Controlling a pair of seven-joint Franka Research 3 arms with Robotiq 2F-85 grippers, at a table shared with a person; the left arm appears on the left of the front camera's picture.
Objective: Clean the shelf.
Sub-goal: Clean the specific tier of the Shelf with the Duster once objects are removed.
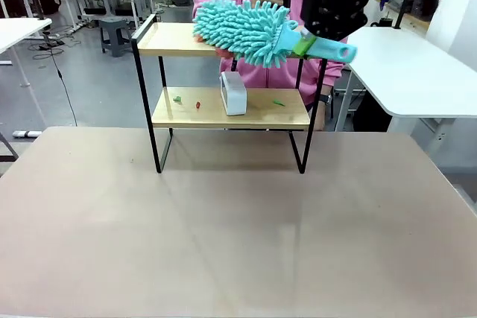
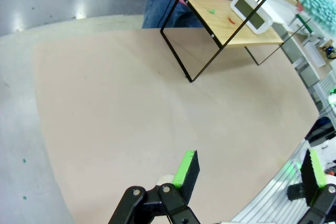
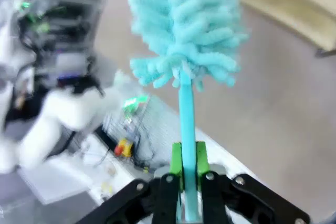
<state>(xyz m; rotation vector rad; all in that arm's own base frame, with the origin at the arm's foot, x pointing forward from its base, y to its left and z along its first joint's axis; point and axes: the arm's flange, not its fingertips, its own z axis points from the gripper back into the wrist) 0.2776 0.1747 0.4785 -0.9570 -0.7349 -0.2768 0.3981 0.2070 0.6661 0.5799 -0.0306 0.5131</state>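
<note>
right gripper (image 3: 188,161) clamps the fluffy teal duster (image 1: 242,31) by its slim plastic stem, at the wood-and-wire shelf (image 1: 261,115); left gripper (image 2: 251,166) gapes.

This is looking like a robotics lab: several white tables (image 1: 417,72) are standing on a bare grey floor (image 1: 97,98), cables (image 1: 54,57) are trailing across it, a stool (image 1: 114,29) is sitting among them, and a white robot arm (image 3: 58,114) is showing, blurred.

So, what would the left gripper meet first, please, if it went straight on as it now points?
Most likely the bare table top, short of the shelf: the open left gripper angles down at it, though depth is unclear.
</note>
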